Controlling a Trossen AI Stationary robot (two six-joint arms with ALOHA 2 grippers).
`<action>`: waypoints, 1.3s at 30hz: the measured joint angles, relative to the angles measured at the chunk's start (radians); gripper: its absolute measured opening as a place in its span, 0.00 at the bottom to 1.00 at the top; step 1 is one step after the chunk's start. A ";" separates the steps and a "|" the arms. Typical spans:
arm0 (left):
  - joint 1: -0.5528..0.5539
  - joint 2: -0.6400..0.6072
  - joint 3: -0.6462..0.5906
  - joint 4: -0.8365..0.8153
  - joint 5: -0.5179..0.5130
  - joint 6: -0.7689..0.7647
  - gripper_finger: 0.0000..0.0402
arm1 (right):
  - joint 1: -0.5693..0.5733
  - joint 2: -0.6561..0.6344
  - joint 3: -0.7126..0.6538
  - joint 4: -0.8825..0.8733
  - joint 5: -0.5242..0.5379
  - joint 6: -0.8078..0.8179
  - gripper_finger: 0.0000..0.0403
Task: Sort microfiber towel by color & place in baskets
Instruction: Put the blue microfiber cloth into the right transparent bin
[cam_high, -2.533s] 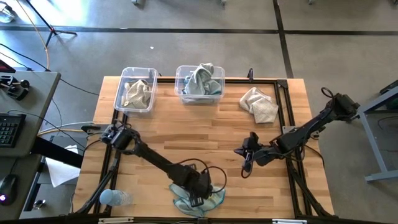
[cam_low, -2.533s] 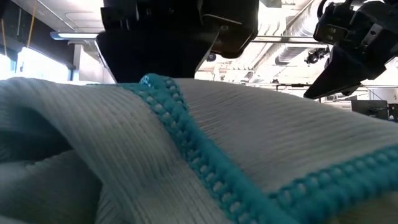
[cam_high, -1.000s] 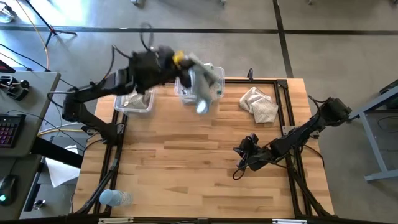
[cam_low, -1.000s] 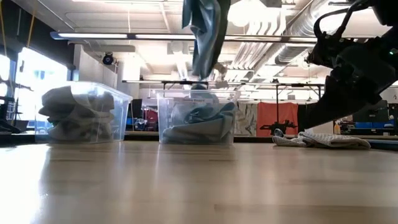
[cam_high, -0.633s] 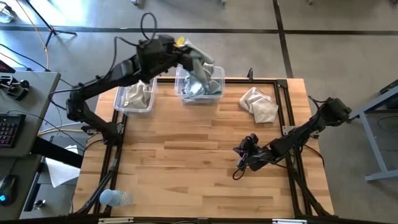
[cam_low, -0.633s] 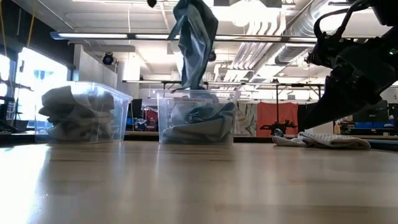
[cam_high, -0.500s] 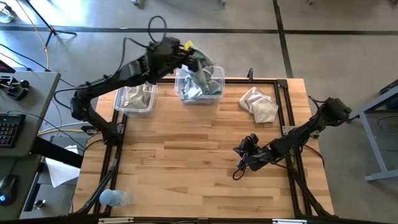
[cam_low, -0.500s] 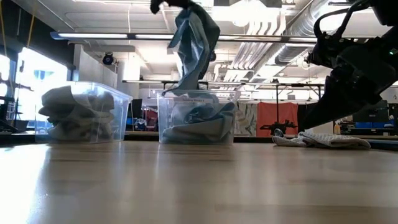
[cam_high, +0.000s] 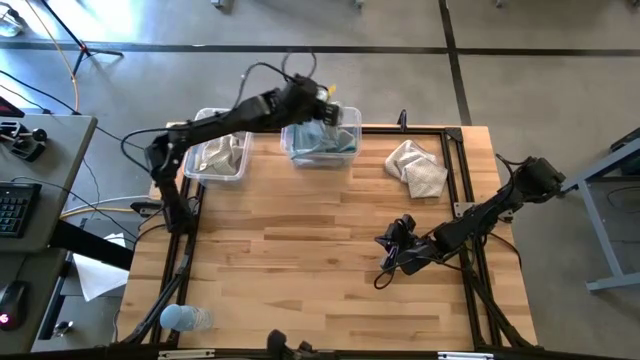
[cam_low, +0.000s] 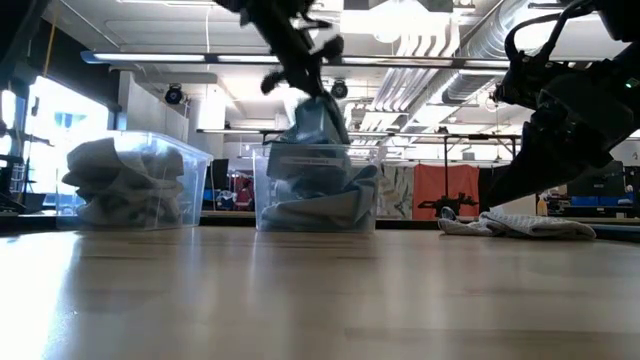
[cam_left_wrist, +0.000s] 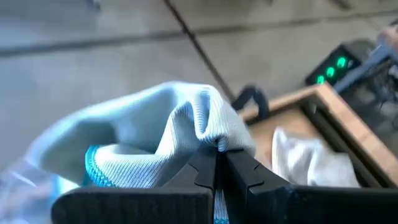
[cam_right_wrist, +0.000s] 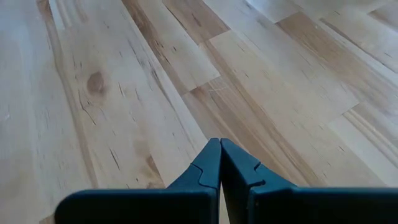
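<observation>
Teal towel (cam_left_wrist: 168, 134): soft, light, limp; pinched at a bunched fold by closed left gripper (cam_left_wrist: 216, 163) above the right-hand basket (cam_high: 345, 152). Best held at a gathered fold, judging by drape. Beige towel (cam_high: 416, 167) beside that basket, on table (cam_high: 300, 260). Right gripper (cam_right_wrist: 220, 163) closed, empty, near table centre.

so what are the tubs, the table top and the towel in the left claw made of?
Tubs: clear, glossy plastic; contents show through. Table top: pale wood planks, grain and a knot visible, likely sealed given its sheen. Teal towel in the left claw: ribbed soft knit with stitched edge, probably microfiber.
</observation>
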 joint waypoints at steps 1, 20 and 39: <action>0.000 0.020 0.000 -0.005 0.011 -0.024 0.00 | 0.000 0.000 0.000 0.000 0.000 0.000 0.00; 0.017 0.247 0.000 -0.024 0.060 -0.326 0.00 | 0.000 0.000 0.000 -0.008 0.001 0.003 0.00; 0.048 0.383 0.003 -0.036 0.253 -0.412 0.00 | 0.001 0.000 0.000 -0.012 0.001 0.003 0.00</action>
